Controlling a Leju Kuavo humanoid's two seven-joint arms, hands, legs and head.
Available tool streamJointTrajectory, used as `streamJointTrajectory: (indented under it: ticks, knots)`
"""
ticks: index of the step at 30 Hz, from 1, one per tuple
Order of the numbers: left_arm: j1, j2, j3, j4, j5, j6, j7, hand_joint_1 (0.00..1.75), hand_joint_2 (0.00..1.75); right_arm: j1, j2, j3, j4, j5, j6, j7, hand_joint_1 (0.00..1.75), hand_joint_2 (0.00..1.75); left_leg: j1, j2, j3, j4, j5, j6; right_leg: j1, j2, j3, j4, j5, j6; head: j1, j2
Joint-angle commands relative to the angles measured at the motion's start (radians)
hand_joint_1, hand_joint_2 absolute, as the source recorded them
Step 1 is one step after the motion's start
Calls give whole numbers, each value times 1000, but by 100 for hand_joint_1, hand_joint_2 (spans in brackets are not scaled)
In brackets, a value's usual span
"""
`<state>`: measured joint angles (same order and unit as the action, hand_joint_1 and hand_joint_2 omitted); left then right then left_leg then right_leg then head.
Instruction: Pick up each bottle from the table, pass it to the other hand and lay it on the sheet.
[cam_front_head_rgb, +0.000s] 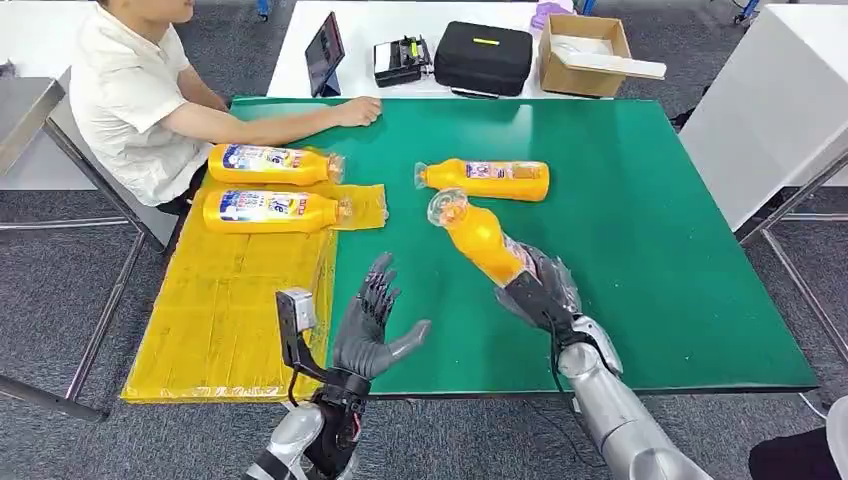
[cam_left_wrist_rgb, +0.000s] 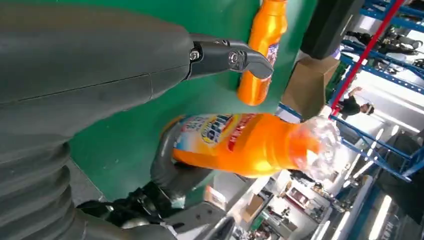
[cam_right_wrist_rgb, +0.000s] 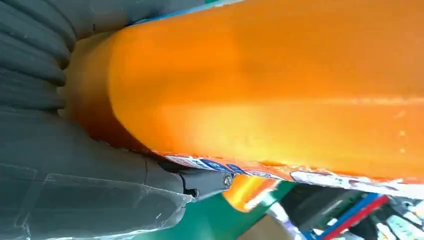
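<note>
Gripping an orange bottle (cam_front_head_rgb: 482, 240) by its base, the right hand (cam_front_head_rgb: 540, 290) is holding it tilted above the green desk (cam_front_head_rgb: 650, 250) — cap end raised toward the left hand (cam_front_head_rgb: 372, 330), whose fingers (cam_front_head_rgb: 380, 285) are spreading wide, holding nothing. Another bottle (cam_front_head_rgb: 487, 180) is lying on the desk — two more (cam_front_head_rgb: 270, 188) are resting on the yellow sheet (cam_front_head_rgb: 230, 300).

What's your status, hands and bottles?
Right hand grips bottle off table. Left hand open, waiting. Two bottles on sheet; one left. Handover path clear.
</note>
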<state>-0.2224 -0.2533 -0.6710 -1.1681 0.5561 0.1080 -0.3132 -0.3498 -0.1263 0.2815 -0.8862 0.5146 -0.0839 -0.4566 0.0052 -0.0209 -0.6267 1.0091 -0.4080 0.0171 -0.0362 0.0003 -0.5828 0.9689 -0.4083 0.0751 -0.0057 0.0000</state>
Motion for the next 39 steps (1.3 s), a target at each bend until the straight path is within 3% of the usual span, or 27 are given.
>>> streamJointTrajectory:
  ticks: [1,4,11,17,28,32,39]
  knots:
    - [-65,21,-48,67,-29,3,-13,0,175,-28,20,65,-24,-3,16,12,175,175,2,4,3,1,-2,-1,3,2,3,0,-1,-6,0,0]
    - [-64,21,-47,66,-30,3,-13,0,175,-30,17,72,-19,-7,19,11,175,175,1,4,3,1,-2,-1,2,2,2,0,-1,-5,0,0]
    - [-106,-12,-13,65,-97,89,-71,0,175,-55,70,245,-19,42,54,-1,175,175,1,6,1,1,-2,-1,2,4,0,1,-1,-5,0,0]
    - [-128,-30,10,87,-40,44,-31,0,175,-78,78,319,13,36,80,-5,175,175,2,6,3,2,-3,-1,3,3,2,1,-2,-7,0,0]
    - [-135,-29,17,93,-28,38,-21,0,175,-75,76,325,13,37,76,-6,175,175,1,3,0,0,-1,-1,1,1,-1,0,-1,-3,0,0]
    - [-162,-44,81,144,49,28,-17,0,175,-75,83,351,-1,33,59,-10,175,175,1,3,0,1,-1,-1,2,1,-1,0,-1,-4,0,0]
    - [-172,-54,114,180,175,-81,48,0,175,-79,86,365,-12,18,40,-5,175,175,1,3,1,1,-2,-1,2,1,0,1,-1,-4,0,0]
